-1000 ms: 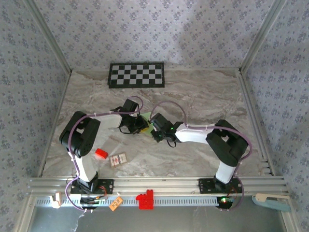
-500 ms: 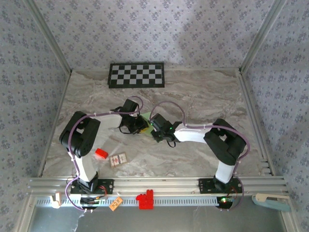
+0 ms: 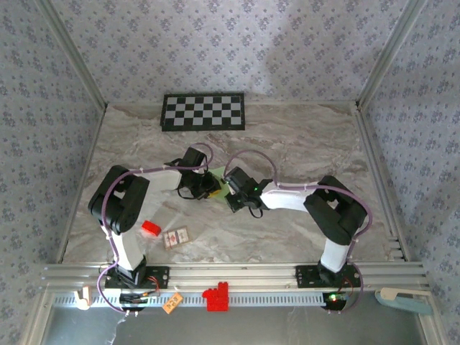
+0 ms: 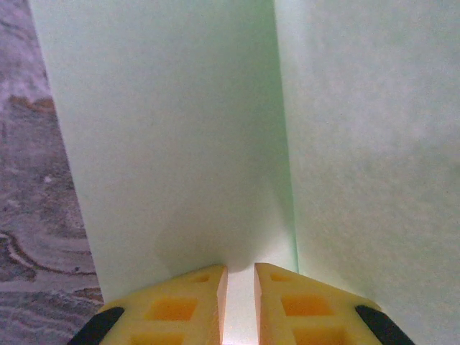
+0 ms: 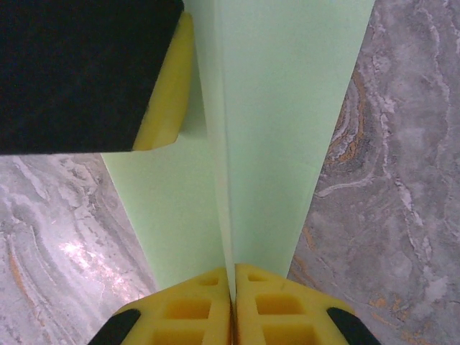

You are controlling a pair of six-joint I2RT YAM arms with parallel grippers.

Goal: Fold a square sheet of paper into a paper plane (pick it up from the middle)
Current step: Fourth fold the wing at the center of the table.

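Floral-patterned walls [image 3: 230,43], grey marbled tabletop [image 3: 309,136]

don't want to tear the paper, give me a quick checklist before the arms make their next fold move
1. The right tool is shut on the green paper at its fold: ok, fingers pressed together.
2. The left tool is over the paper: ok, the sheet lies under its nearly closed fingers.
3. Centre crease formed: ok, a straight crease shows in the left wrist view.
4. Paper edges aligned: cannot tell, the far edges are out of frame.
5. The red block and small card are apart from the paper: ok, they lie near the left arm's base.
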